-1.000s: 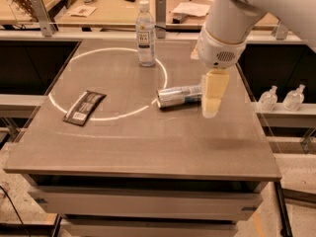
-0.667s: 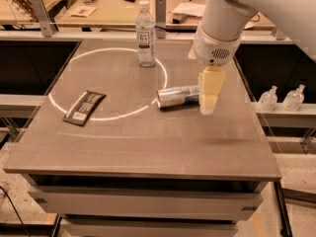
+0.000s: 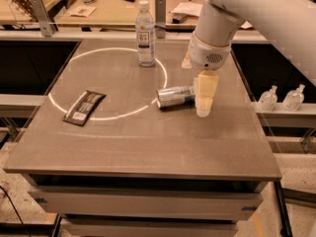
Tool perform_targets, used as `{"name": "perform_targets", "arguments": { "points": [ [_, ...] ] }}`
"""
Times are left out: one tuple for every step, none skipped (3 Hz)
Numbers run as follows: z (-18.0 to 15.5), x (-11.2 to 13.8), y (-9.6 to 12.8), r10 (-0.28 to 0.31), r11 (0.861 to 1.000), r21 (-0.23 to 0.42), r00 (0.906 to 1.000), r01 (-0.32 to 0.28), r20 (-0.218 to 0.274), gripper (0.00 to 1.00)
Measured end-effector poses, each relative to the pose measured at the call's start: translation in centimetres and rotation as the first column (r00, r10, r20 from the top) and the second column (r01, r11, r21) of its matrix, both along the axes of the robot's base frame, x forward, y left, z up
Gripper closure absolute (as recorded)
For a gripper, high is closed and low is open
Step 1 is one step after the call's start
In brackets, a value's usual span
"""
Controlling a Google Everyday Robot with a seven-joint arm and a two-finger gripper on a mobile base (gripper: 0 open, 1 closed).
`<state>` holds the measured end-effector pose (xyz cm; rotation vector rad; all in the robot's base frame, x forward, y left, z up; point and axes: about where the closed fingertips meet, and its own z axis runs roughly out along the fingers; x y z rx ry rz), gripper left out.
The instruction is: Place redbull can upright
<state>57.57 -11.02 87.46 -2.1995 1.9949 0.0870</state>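
Observation:
The redbull can [image 3: 174, 96] lies on its side on the grey table [image 3: 148, 142], right of centre, its silver top facing left. My gripper [image 3: 204, 111] hangs straight down at the can's right end, its cream fingers [image 3: 205, 94] covering that end and its tip close to the tabletop. The white arm comes in from the upper right.
A clear water bottle [image 3: 145, 34] with a white cap stands at the back centre. A dark snack packet [image 3: 84, 107] lies flat at the left. A bright ring of light marks the tabletop. Two small bottles [image 3: 282, 98] stand on a shelf to the right.
The gripper has shifted slightly left and lower toward the can's right end. The can, bottle and packet have not moved.

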Motion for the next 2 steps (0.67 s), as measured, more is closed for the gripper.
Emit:
{"name": "perform_targets", "arguments": {
  "points": [
    [-1.32, 0.29, 0.34, 0.047, 0.998, 0.04, 0.9983, -0.046, -0.035, 0.0],
    [-2.0, 0.57, 1.02, 0.069, 0.997, 0.043, 0.9965, -0.067, -0.048, 0.0]
  ]
}}
